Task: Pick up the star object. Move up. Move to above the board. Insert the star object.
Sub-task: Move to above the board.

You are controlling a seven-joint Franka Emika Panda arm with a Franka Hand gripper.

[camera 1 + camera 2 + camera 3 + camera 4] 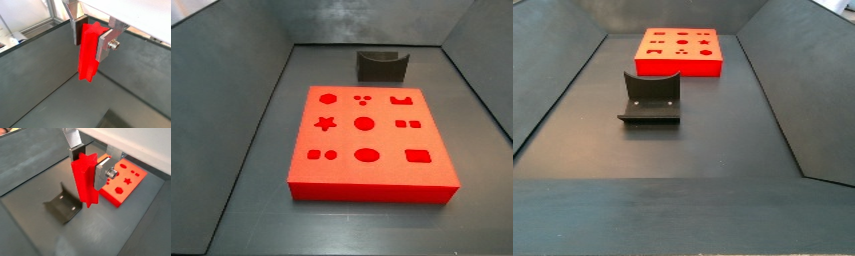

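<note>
My gripper shows in both wrist views (89,39) (87,170), shut on the star object (88,54) (85,180), a tall bright red star-section peg that hangs down between the silver fingers, well above the floor. The board (369,138) is a thick red slab with darker shaped holes, among them a star hole (326,124). In a wrist view the board (125,187) lies below and beyond the peg, off to its side. The board also shows at the far end in a side view (680,51). Neither side view shows the gripper or the peg.
The fixture (651,97), a dark bracket on a base plate, stands on the dark floor between the board and the near end; it also shows in other views (381,66) (63,206). Sloping dark walls enclose the floor on all sides.
</note>
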